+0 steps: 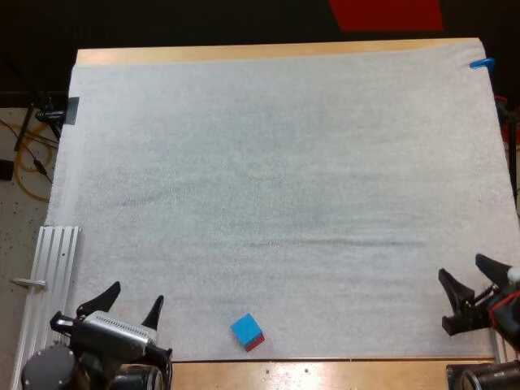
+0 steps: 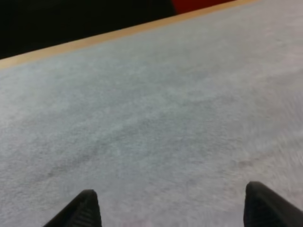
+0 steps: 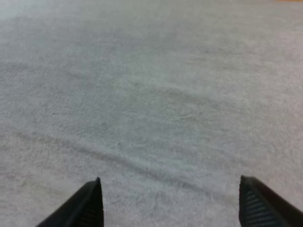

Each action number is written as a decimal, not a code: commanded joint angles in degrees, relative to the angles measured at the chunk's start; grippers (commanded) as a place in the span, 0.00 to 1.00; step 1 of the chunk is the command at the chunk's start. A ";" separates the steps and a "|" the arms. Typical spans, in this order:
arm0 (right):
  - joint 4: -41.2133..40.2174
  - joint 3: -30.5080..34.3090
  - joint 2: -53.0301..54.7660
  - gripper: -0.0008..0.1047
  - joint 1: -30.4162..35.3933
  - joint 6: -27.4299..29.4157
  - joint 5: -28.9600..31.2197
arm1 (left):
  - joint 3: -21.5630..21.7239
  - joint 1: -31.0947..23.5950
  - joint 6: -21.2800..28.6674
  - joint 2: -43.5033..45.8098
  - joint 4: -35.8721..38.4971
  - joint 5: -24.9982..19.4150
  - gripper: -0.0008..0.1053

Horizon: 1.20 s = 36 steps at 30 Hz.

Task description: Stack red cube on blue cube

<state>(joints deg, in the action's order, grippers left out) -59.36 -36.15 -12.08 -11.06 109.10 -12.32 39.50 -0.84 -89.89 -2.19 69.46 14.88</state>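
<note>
1. Two black two-fingered tools wait at the near edge of the wooden desk, and both are released. The left tool has its fingers spread wide over the bare white mat. The right tool is the same, fingers apart with nothing between them.
2. And there's the prize: a small bright blue cube down by the mat's near edge, between the two tools and nearer the left one.
3. Tucked against its lower right side is a sliver of the small red cube. The two touch, but I cannot tell whether blue sits on red or merely beside it.
4. Handling call: these look like light, rigid blocks with flat, fairly smooth faces. Crushing is no worry, though a pinch on a corner could let one twist or slip.
5. Best hold, I'd say, is square across two opposite flat sides of the red cube, high enough to leave its base free for setting down on blue. It likely needs parting from blue first.
</note>
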 commanded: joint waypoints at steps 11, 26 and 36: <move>0.11 -10.59 -15.21 0.57 -12.00 7.02 -2.03 | 13.63 13.35 6.74 -11.81 12.11 -0.17 0.60; 0.44 -16.68 -29.01 0.57 -28.98 12.60 -3.34 | 18.87 18.34 7.43 -12.78 20.51 3.43 0.60; 2.44 -17.88 -32.42 0.57 -32.65 14.63 -3.44 | 18.87 18.34 7.90 -12.78 20.51 8.07 0.60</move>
<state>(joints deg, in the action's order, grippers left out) -58.10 -53.52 -44.42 -43.62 122.82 -15.17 58.05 17.31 -82.29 -14.86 88.22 22.31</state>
